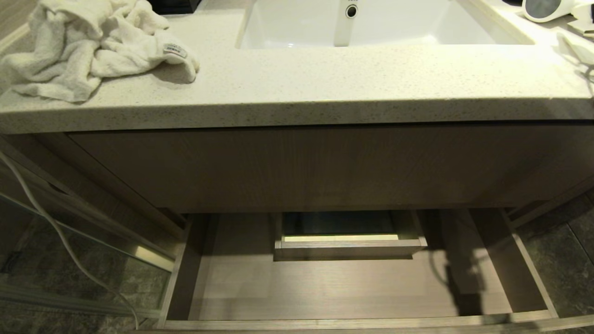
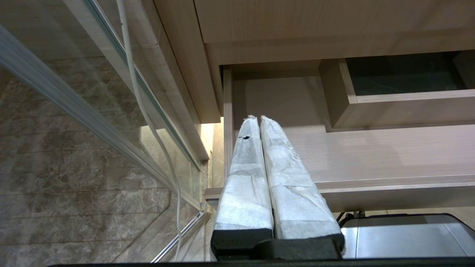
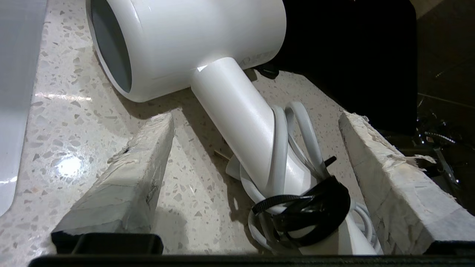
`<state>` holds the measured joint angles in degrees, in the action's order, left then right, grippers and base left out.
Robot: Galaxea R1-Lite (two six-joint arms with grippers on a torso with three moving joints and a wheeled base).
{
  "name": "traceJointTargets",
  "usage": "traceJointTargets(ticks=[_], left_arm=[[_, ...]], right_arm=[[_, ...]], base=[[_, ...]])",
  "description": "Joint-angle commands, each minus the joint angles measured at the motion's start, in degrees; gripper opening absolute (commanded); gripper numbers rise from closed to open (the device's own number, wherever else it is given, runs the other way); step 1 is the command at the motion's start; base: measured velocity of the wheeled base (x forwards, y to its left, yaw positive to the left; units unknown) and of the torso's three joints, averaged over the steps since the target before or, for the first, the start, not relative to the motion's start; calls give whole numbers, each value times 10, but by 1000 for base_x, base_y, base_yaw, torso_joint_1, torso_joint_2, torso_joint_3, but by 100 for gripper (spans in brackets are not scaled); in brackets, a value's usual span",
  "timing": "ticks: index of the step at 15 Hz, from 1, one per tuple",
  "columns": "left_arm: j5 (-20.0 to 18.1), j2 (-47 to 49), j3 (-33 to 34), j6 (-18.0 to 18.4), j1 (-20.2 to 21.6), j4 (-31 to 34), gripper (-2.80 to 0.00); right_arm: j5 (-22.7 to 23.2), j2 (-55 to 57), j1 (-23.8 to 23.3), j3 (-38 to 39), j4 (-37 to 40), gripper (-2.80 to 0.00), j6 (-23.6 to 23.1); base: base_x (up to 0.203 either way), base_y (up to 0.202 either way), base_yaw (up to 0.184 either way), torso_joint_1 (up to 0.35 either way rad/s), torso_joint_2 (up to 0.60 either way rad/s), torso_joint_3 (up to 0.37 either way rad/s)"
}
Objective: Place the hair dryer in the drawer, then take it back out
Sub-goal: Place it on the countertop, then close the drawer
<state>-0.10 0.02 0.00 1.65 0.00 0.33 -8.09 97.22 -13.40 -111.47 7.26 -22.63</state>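
We are looking at the small white hair dryer (image 3: 193,40) lying on its side on the speckled stone top, at the far right beside the basin. Its short thick barrel is showing us a dark grey round end, and its slim white handle (image 3: 245,122) is slanting away from the barrel. We are seeing its white cord (image 3: 297,129) coiled against the handle, bound by a black strap (image 3: 308,211). Below, the wide, shallow, light beige wood-grain drawer (image 1: 325,287) is standing pulled out, its floor lying bare to us. At its back, a boxed cutout (image 1: 345,236) is rising from the floor.
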Motion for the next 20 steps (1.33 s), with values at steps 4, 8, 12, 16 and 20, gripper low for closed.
traceJointTargets(ticks=[4, 8, 12, 16, 20], left_arm=[[0, 1, 1, 0, 0, 0, -280], [0, 0, 1, 0, 0, 0, -280], [0, 1, 1, 0, 0, 0, -280], [0, 1, 1, 0, 0, 0, -280], [0, 1, 1, 0, 0, 0, -280]], right_arm=[[0, -41, 0, 1, 34, 0, -2], [4, -123, 7, 7, 153, 0, 7], [5, -199, 44, 10, 347, -280, 37], [2, -253, 72, 93, 440, -280, 68], [21, -298, 75, 323, 456, -280, 73]], base=[[0, 0, 0, 0, 0, 0], [0, 0, 0, 0, 0, 0], [0, 0, 0, 0, 0, 0], [0, 0, 0, 0, 0, 0], [0, 0, 0, 0, 0, 0]])
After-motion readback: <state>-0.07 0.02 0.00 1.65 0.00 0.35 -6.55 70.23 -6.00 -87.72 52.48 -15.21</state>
